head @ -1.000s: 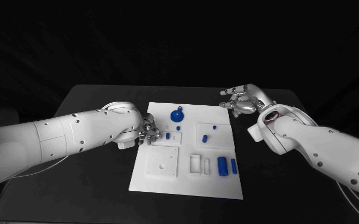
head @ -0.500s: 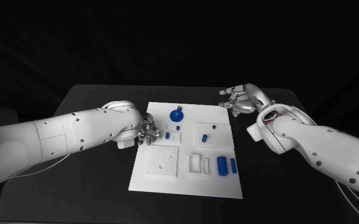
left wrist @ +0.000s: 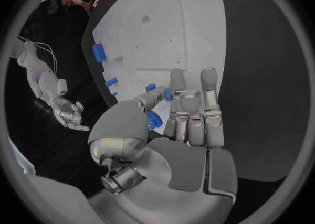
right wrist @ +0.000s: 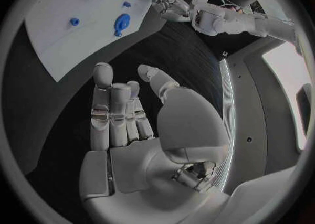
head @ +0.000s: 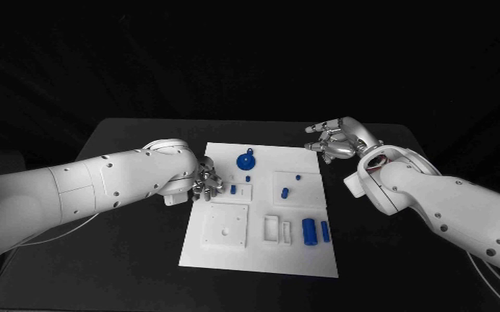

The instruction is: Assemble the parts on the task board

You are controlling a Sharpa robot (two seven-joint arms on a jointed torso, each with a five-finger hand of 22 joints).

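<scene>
The white task board (head: 214, 250) lies in the middle of the black table. On it are a round blue part (head: 247, 160), small blue pieces (head: 285, 192) and two blue cylinders (head: 309, 230) near its right edge. My left hand (head: 205, 184) rests at the board's left edge. Its thumb and fingertips (left wrist: 176, 80) lie right beside a small blue part (head: 233, 190) (left wrist: 168, 94), and I cannot tell whether they pinch it. My right hand (head: 335, 139) (right wrist: 125, 114) hovers off the board's far right corner, fingers spread, holding nothing.
A square white plate with a hole (head: 225, 225) (left wrist: 147, 22) sits in the board's near left. White rectangular slots (head: 273, 228) lie beside the cylinders. Bare black table (head: 125, 269) surrounds the board.
</scene>
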